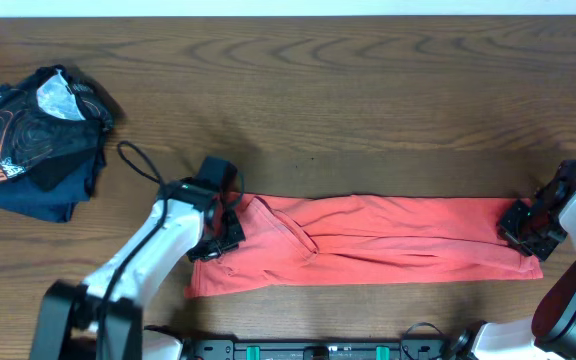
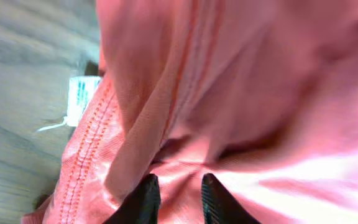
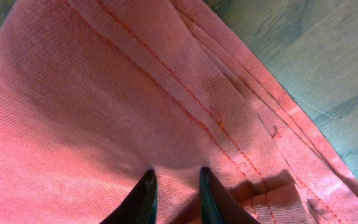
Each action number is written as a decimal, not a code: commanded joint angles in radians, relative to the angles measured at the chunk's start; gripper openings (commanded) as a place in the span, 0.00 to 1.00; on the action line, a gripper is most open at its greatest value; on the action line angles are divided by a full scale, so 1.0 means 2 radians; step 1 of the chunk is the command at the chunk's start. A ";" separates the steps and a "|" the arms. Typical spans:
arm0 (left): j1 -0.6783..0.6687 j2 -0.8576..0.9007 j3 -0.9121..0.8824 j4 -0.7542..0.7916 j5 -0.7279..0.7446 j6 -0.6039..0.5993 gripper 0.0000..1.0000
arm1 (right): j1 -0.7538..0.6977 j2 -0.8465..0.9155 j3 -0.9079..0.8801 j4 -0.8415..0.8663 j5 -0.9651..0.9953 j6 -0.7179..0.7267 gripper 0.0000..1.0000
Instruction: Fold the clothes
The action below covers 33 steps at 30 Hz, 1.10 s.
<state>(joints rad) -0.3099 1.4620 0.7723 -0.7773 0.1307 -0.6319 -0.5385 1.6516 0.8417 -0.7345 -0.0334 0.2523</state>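
Observation:
The clothes (image 1: 388, 238), a coral T-shirt, lie folded into a long narrow strip across the front of the table. At the strip's left end, my left gripper (image 1: 230, 232) is slightly open just above the fabric. In the left wrist view the cloth (image 2: 229, 81) bunches beneath the two dark fingers of the left gripper (image 2: 178, 186), beside a stitched hem and a white label (image 2: 81, 99). My right gripper (image 1: 516, 232) is part open at the right end. There the fabric (image 3: 104, 93) lies loose under the right gripper's (image 3: 176, 180) fingers, near several stitched layers.
A dark navy swirl-printed garment (image 1: 38, 130) lies crumpled at the far left of the wooden table (image 1: 368, 90). A black cable (image 1: 138, 162) loops off the left arm above the shirt's left end. The arm bases stand along the front edge.

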 commanded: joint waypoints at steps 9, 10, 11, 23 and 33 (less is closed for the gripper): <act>0.003 -0.063 0.014 -0.011 0.008 -0.018 0.26 | 0.004 0.019 -0.018 0.017 -0.002 0.002 0.30; 0.002 -0.063 0.014 -0.016 0.009 -0.017 0.27 | 0.004 0.019 -0.014 0.022 -0.012 0.000 0.32; 0.001 -0.063 0.014 -0.020 0.009 -0.013 0.26 | 0.004 0.019 -0.010 0.024 -0.025 -0.010 0.33; 0.002 -0.063 0.014 -0.035 0.013 0.003 0.27 | 0.003 0.019 0.117 -0.097 0.048 -0.155 0.64; 0.002 -0.063 0.014 -0.041 0.034 0.005 0.26 | -0.008 0.023 0.089 -0.098 0.058 -0.249 0.64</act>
<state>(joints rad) -0.3096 1.3388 0.7860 -0.8524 0.1867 -0.6315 -0.5423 1.6882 1.0580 -0.9272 0.0586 -0.1413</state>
